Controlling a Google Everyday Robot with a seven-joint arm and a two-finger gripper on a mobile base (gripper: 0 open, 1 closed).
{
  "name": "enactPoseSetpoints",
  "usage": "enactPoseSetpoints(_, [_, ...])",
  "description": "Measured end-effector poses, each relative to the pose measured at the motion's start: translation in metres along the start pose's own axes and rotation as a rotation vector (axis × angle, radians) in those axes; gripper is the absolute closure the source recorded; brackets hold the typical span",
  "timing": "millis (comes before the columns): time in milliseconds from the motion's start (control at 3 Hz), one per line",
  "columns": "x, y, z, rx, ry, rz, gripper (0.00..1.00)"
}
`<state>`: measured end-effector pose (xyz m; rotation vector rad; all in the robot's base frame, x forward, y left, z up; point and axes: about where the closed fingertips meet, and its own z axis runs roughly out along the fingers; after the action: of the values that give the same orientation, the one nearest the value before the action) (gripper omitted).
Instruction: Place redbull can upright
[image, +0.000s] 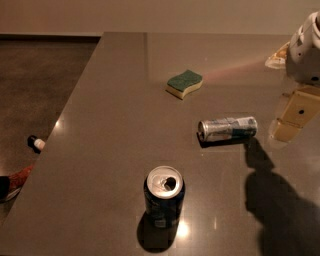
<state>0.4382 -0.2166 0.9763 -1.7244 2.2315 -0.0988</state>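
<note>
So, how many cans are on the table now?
2. The redbull can lies on its side right of centre; the wider soda can stands upright near the front. The gripper hangs right of the lying can. None looks hidden.

1. The slim silver-and-blue metal redbull can (227, 128) has a bright, smooth sheen along its side.
2. The wider dark-blue metal soda can (164, 197) has a glossy body and a shiny silver top.
3. The grey-brown table (100, 150) is smooth and polished, catching small glints of light.
4. The green-and-yellow sponge (184, 83) looks matt, with a coarse scouring top over soft foam.
5. The gripper (290, 122), at the right edge above the table, looks like smooth pale-tan plastic below the white glossy arm shell (305, 45).
</note>
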Motion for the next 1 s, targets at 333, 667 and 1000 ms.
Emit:
enactPoseSetpoints(333, [0.0, 0.0, 0.0, 0.0, 0.0, 0.0, 0.0])
enactPoseSetpoints(667, [-0.017, -0.001, 0.009, -0.015, 0.008, -0.058, 0.0])
enactPoseSetpoints(1000, [-0.038, 0.005, 0.033, -0.059, 0.024, -0.148, 0.0])
